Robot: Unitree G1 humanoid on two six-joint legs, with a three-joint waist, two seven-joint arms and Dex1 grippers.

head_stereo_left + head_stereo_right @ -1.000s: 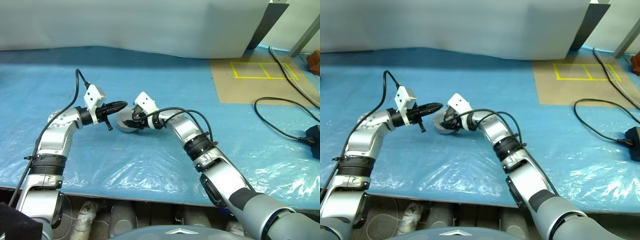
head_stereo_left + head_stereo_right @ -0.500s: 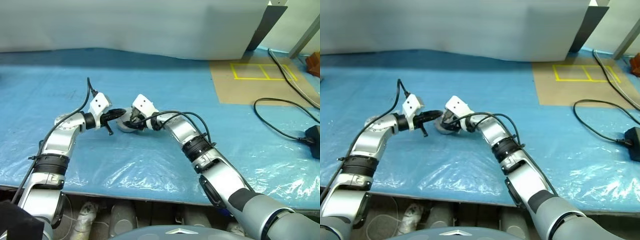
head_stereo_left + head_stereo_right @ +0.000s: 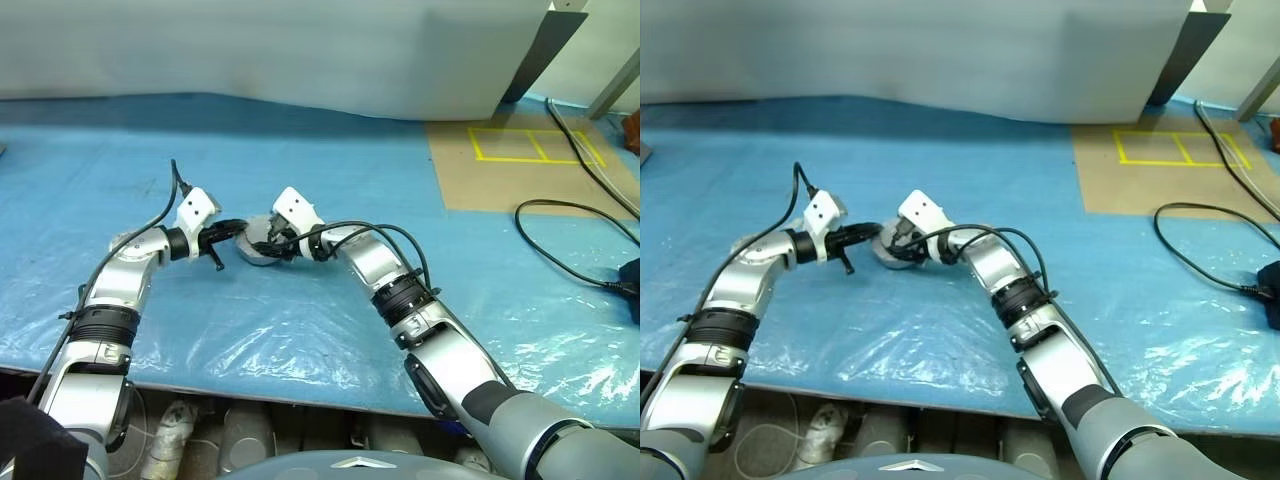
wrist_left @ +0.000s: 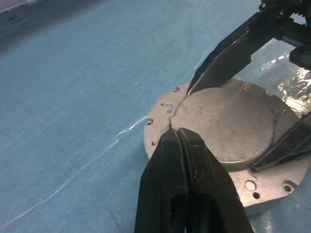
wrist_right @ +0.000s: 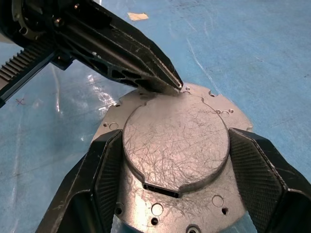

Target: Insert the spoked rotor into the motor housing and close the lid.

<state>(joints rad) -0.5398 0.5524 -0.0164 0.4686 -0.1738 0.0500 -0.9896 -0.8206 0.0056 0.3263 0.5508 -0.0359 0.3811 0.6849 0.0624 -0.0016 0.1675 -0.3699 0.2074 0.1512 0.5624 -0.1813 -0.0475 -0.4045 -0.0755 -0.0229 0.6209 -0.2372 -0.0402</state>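
The motor housing [image 5: 160, 209] is a round silver-grey can lying on the blue sheet at centre [image 3: 257, 252]. Its lid [image 5: 175, 141] lies flat and closed on top, scratched outer face up. My right gripper [image 5: 176, 145] reaches in from the right and clasps the housing, one ribbed pad [image 5: 108, 170] against each side of its round top. My left gripper [image 4: 178, 133] comes from the left, shut, its tips resting on the lid's edge [image 3: 240, 229]. The spoked rotor is hidden.
Blue plastic sheeting [image 3: 300, 320] covers the table, wrinkled near the front edge. A brown board with yellow tape squares [image 3: 520, 150] lies at the back right. A black cable [image 3: 580, 250] loops at the right. A grey wall panel [image 3: 300, 50] stands behind.
My left gripper has come down and a little closer, from hovering above the housing to resting its shut tips on the lid's edge. The right gripper has kept still.
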